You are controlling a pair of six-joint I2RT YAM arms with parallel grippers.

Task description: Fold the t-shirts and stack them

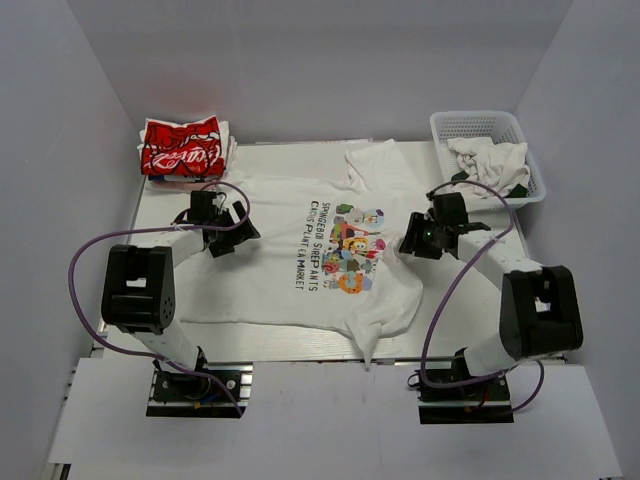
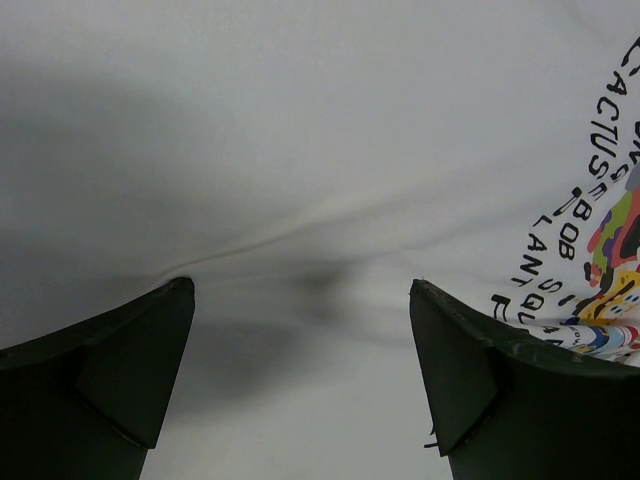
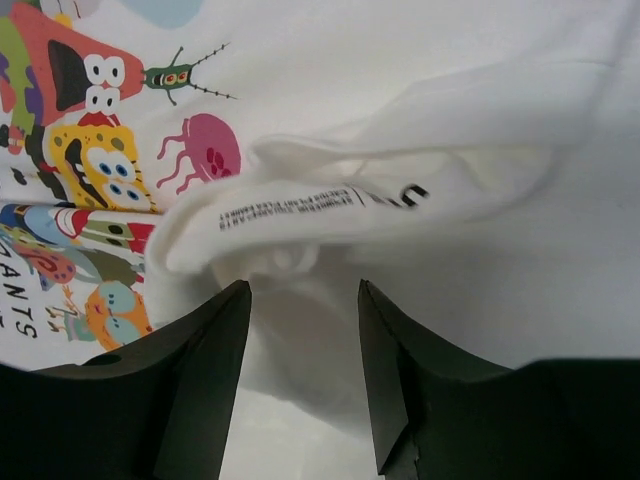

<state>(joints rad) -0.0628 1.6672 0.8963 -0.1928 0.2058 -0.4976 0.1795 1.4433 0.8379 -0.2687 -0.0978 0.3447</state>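
**Top external view.** Left arm base (image 1: pixel 195 385) and right arm base (image 1: pixel 465 385) stand at the near edge of the table (image 1: pixel 290 155). The white t-shirt (image 1: pixel 270 270) lies spread, print up, across the middle of the table. Its near-right part is bunched, and a tip of cloth hangs over the near edge. The left gripper (image 1: pixel 222 222) is over the plain left part of this shirt. The right gripper (image 1: pixel 415 240) is at the right margin of the cartoon print (image 1: pixel 350 250). The red t-shirt (image 1: pixel 180 148), with its white script showing, sits folded at the far-left corner on top of pale folded cloth. A white basket (image 1: pixel 470 117) at the far-right corner holds crumpled white cloth (image 1: pixel 490 160).

**Left wrist view.** The dark fingers (image 2: pixel 130 370) of the left gripper (image 2: pixel 300 290) stand wide apart with nothing between them. They are above smooth white t-shirt (image 2: pixel 300 120) fabric crossed by one shallow crease. Dark lettering (image 2: pixel 560 230) and a strip of colour print enter at the right edge.

**Right wrist view.** The jaws of the right gripper (image 3: pixel 302 290) are parted, with a clear gap between them and no cloth pinched. Just beyond the tips lies a raised fold of the white t-shirt (image 3: pixel 500 250) carrying a printed neck label (image 3: pixel 300 205). Cartoon figures (image 3: pixel 90 170) fill the left of the view.
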